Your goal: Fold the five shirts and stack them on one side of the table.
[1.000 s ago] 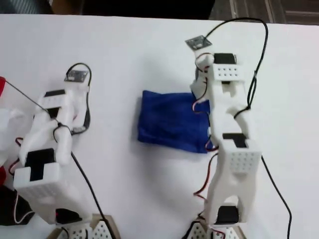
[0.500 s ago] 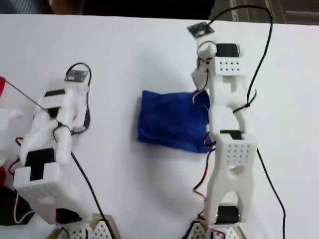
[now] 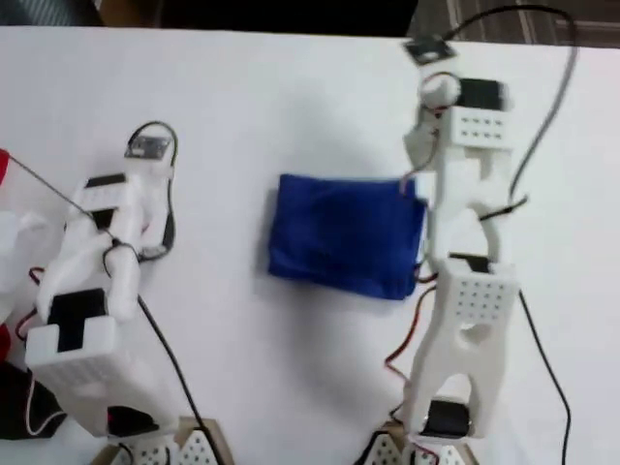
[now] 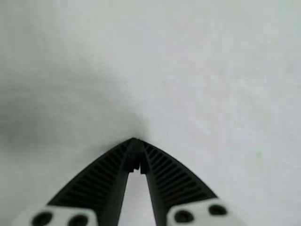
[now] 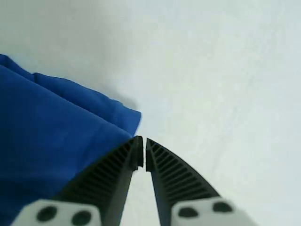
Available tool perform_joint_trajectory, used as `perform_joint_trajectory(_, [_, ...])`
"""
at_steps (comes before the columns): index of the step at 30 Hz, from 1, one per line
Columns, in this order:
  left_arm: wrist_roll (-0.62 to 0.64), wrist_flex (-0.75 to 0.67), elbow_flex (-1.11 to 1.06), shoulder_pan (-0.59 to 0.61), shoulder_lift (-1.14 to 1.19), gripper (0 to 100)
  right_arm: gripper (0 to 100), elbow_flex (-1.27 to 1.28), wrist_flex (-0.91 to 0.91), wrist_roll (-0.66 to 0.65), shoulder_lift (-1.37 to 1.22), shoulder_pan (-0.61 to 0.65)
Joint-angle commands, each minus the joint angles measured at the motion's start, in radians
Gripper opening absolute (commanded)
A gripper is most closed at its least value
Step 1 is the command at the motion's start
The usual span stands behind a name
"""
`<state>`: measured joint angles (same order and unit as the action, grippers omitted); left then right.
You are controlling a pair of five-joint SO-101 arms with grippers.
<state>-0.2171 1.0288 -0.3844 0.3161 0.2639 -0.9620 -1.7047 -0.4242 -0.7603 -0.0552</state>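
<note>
The folded blue shirt (image 5: 51, 141) is lying just beside the right hand (image 5: 142, 143), whose jaws are sitting pressed together, gripping nothing.

Bright, even light washes the white counter (image 3: 242, 87). Soft shadows pool ahead of the left tool (image 4: 135, 146) and at the shirt (image 5: 47, 141) edge.

Plain blue shirt (image 3: 346, 235), white table (image 3: 242, 97), black ribbed left hand (image 4: 135, 144)

Your folded shirt (image 3: 344, 235) lies at the middle of the table (image 3: 242, 97). Your right gripper (image 5: 141, 143) sits just beside its far right corner. Your left gripper (image 4: 135, 143) is over bare table, well apart on the shirt's left.
</note>
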Motion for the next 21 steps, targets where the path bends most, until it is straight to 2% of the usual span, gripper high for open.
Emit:
perform_joint_trajectory(1, [0.005, -0.008, 0.042, -0.002, 0.005, 3, 2.1, 0.037, -0.005, -0.005, 0.002, -0.059])
perform_joint_trajectory(6, [0.005, -0.008, 0.042, -0.002, 0.005, 3, 2.2, 0.075, 0.010, -0.081, 0.004, -0.054])
perform_joint_trajectory(11, [0.005, -0.008, 0.042, -0.002, 0.005, 3, 2.9, 0.153, -0.013, -0.081, 0.054, -0.025])
perform_joint_trajectory(17, [0.005, -0.008, 0.042, -0.002, 0.005, 3, 17.0, 0.385, -0.008, -0.078, 0.191, 0.076])
perform_joint_trajectory(21, [0.005, -0.008, 0.042, -0.002, 0.005, 3, 11.7, 0.419, -0.002, -0.080, 0.229, 0.108])
